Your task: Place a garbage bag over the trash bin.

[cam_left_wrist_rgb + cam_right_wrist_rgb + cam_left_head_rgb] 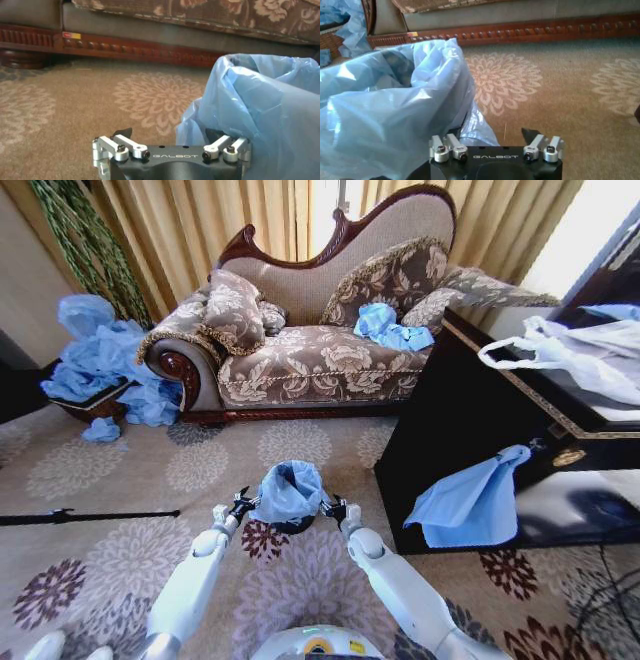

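On bin [291,526] — bag [288,490] draped.

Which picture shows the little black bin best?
The head view. There the bin shows as a dark edge under the blue bag, between the left tool and right tool. In both wrist views the bag covers it, so the bin itself can't be made out.
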Robot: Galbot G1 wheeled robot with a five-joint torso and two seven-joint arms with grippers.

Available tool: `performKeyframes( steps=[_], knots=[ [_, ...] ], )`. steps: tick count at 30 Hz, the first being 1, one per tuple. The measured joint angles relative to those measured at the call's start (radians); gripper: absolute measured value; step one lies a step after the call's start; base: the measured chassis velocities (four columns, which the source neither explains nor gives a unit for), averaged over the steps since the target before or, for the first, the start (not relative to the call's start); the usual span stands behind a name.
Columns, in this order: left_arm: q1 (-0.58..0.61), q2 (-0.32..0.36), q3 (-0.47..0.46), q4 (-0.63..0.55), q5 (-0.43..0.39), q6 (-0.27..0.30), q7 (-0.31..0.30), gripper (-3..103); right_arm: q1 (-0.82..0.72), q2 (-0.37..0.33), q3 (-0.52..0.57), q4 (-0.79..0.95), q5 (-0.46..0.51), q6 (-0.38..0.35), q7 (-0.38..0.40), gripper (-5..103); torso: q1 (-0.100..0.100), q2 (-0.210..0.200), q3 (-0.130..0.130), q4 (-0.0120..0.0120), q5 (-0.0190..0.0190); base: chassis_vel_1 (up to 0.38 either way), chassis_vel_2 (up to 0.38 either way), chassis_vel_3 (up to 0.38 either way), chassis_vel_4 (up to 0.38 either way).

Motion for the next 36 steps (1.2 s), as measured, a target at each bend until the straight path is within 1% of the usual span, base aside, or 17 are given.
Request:
performKeyframes(
  steps=[3,5,7,10,14,17,24,31,36],
  knots=[
    [-0.004,0.010,0.000,0.006,-0.063,-0.008,0.015,100,0.000,-0.001,-0.005,0.018,0.016,-0.005,0.009,95,0.000,0.000,0.000,0.0005,0.0004,0.000,0.000,0.000,0.000],
    [-0.006,0.011,0.000,0.007,-0.075,-0.010,0.018,100,-0.001,-0.001,-0.006,0.022,0.020,-0.006,0.010,95,0.000,0.000,0.000,0.0005,0.0004,0.000,0.000,0.000,0.000],
    [-0.010,0.017,-0.001,0.010,-0.113,-0.013,0.029,100,-0.006,-0.005,-0.008,0.041,0.030,-0.010,0.013,100,0.000,0.000,0.000,0.0002,0.0004,0.000,0.000,0.000,0.000],
    [-0.010,0.020,-0.003,0.010,-0.121,-0.015,0.034,100,-0.009,-0.010,-0.010,0.052,0.035,-0.013,0.014,100,0.000,0.000,0.000,0.0003,0.0004,0.000,0.000,0.000,0.000],
    [0.003,0.030,-0.007,-0.011,-0.135,-0.023,0.054,100,-0.021,-0.034,-0.017,0.084,0.049,-0.019,0.017,100,0.000,0.000,0.000,0.0003,0.0004,0.000,0.000,0.000,0.000],
    [0.026,0.031,-0.023,-0.042,-0.136,-0.041,0.065,100,-0.037,-0.054,-0.020,0.111,0.054,-0.022,0.019,100,0.000,0.000,0.000,0.0004,0.0004,0.000,0.000,0.000,0.000],
    [0.069,0.017,-0.049,-0.106,-0.110,-0.064,0.066,100,-0.070,-0.068,-0.021,0.135,0.047,-0.018,0.021,100,0.000,0.000,0.000,0.0003,0.0003,0.000,0.000,0.000,0.000],
    [0.103,0.021,-0.080,-0.161,-0.082,-0.060,0.062,100,-0.097,-0.092,-0.021,0.167,0.037,-0.012,0.023,100,0.000,0.000,0.000,0.0002,0.0004,0.000,0.000,0.000,0.000],
    [0.117,0.020,-0.102,-0.166,-0.074,-0.059,0.054,100,-0.107,-0.095,-0.018,0.178,0.035,-0.009,0.025,100,0.000,0.000,0.000,0.0000,0.0003,0.000,0.000,0.000,0.000]
  ],
)
